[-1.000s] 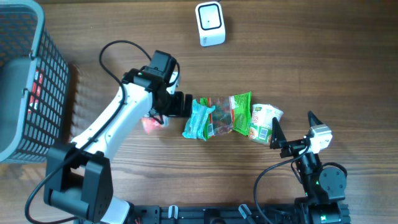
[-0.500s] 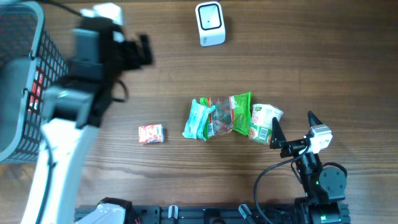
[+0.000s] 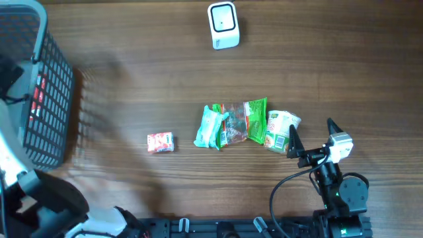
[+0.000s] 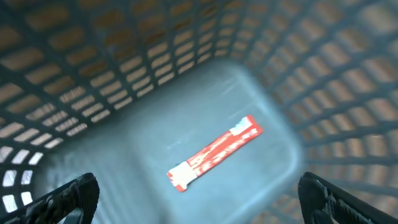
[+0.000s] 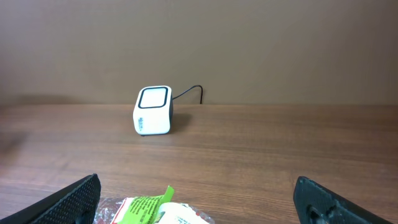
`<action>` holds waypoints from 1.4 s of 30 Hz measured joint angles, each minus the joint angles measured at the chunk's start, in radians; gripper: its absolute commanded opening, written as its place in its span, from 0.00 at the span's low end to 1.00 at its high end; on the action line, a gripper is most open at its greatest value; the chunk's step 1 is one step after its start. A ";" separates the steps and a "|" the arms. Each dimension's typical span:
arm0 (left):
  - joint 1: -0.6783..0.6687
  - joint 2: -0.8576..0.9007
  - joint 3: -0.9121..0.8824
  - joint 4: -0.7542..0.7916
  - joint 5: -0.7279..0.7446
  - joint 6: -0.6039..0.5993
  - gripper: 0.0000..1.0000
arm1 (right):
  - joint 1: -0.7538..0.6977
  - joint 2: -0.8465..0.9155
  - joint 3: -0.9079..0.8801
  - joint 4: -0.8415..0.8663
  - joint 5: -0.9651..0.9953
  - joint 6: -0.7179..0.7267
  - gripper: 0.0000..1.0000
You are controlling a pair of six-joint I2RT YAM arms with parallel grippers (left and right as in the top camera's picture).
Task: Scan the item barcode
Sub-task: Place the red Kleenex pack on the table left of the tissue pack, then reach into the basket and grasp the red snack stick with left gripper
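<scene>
Left gripper (image 4: pixel 199 196), swung left over the dark mesh plastic basket (image 3: pixel 39 86), is held wide, empty; right gripper (image 3: pixel 310 135) likewise wide. Flat red-and-white sachet (image 4: pixel 214 152) is still in the basket.

Soft, even light; the basket (image 4: pixel 124 62) is motion-blurred, the overhead view mostly sharp.
</scene>
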 measured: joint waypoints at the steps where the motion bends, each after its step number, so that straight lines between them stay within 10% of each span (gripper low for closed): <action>1: 0.024 0.022 -0.001 0.005 0.031 0.000 1.00 | 0.000 0.000 0.000 0.000 0.000 0.000 1.00; 16: 0.072 0.369 -0.001 0.058 0.122 0.000 0.91 | 0.000 0.000 0.000 0.000 0.000 0.000 1.00; 19: 0.072 0.415 -0.001 0.064 0.150 0.007 0.78 | 0.000 0.000 0.000 0.000 0.000 0.000 1.00; 25: 0.073 0.440 0.001 0.039 0.180 0.043 0.04 | 0.000 0.000 0.000 0.000 0.000 0.000 1.00; 31: 0.073 0.434 0.007 0.000 0.195 0.049 0.04 | 0.000 0.000 0.000 0.000 0.000 0.000 1.00; 42: 0.027 -0.372 0.087 -0.019 0.295 -0.206 0.04 | 0.000 0.000 0.000 0.000 0.000 0.000 1.00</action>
